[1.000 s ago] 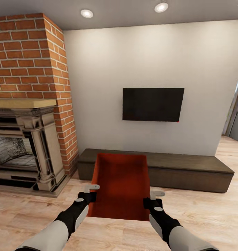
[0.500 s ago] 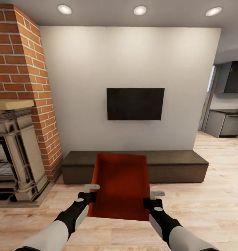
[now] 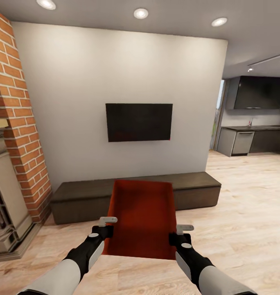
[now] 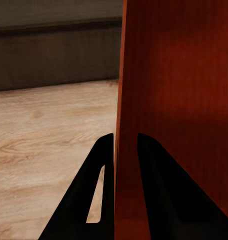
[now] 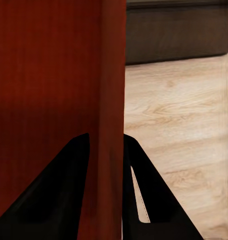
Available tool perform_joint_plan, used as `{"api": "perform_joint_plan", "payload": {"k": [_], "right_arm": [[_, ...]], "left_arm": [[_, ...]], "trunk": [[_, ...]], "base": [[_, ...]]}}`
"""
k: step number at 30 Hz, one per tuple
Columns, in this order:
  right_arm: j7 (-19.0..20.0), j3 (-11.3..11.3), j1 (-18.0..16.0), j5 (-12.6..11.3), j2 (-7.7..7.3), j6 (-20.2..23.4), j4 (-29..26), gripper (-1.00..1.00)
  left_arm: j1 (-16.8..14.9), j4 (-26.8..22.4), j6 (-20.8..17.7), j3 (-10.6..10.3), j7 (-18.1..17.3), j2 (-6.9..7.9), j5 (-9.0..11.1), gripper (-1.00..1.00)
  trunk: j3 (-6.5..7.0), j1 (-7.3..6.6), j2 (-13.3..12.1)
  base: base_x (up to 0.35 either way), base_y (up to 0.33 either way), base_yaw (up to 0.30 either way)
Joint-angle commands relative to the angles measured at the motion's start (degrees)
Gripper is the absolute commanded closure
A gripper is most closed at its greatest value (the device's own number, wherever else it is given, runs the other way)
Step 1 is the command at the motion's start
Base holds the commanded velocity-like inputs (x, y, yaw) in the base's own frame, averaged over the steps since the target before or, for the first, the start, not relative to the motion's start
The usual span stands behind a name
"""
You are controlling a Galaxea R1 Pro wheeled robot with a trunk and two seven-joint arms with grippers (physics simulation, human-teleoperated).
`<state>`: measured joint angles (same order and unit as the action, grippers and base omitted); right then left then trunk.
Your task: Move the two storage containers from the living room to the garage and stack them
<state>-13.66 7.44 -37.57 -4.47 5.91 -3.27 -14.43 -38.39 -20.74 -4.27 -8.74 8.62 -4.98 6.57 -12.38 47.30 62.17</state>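
Tools clamp opposite walls of one orange-red storage container [image 3: 142, 217]: left tool [image 3: 108, 226] on its left wall, right tool [image 3: 177, 232] on its right, holding the smooth, low-walled rectangular bin above the wood-plank floor [image 3: 238, 229], near the long dark cabinet [image 3: 82, 196].

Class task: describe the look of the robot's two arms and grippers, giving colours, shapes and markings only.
Both arms have light grey forearms ending in black wrist sections with round grey discs. The left gripper and right gripper carry pale grey parts; up close, the fingers are black tapering wedges, one slotted.

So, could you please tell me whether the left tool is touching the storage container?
Touching. In the left wrist view, the left tool has its fingers against both faces of the storage container wall.
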Motion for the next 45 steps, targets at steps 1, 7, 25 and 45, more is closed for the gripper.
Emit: {"api": "perform_joint_plan", "payload": {"k": [1,7,25,45], "right_arm": [[-0.2,-0.3,-0.1,-1.2,0.16,-0.2,0.3,1.00],[-0.2,-0.3,0.0,-1.2,0.16,-0.2,0.3,1.00],[-0.2,-0.3,0.0,-1.2,0.16,-0.2,0.3,1.00],[-0.2,-0.2,0.0,-1.2,0.16,-0.2,0.3,1.00]], "left_arm": [[0.0,-0.3,0.5,-0.1,0.8,-0.03,-0.1,1.00],[0.0,-0.3,0.5,-0.1,0.8,-0.03,-0.1,1.00],[0.0,-0.3,0.5,-0.1,0.8,-0.03,-0.1,1.00],[0.0,-0.3,0.5,-0.2,0.8,-0.03,-0.1,1.00]], "trunk": [[-0.08,0.00,0.1],[-0.08,0.00,0.1],[-0.08,0.00,0.1],[-0.08,0.00,0.1]], "base": [[0.000,0.000,-0.289],[0.000,0.000,-0.289],[0.000,0.000,-0.289],[0.000,0.000,-0.290]]}}
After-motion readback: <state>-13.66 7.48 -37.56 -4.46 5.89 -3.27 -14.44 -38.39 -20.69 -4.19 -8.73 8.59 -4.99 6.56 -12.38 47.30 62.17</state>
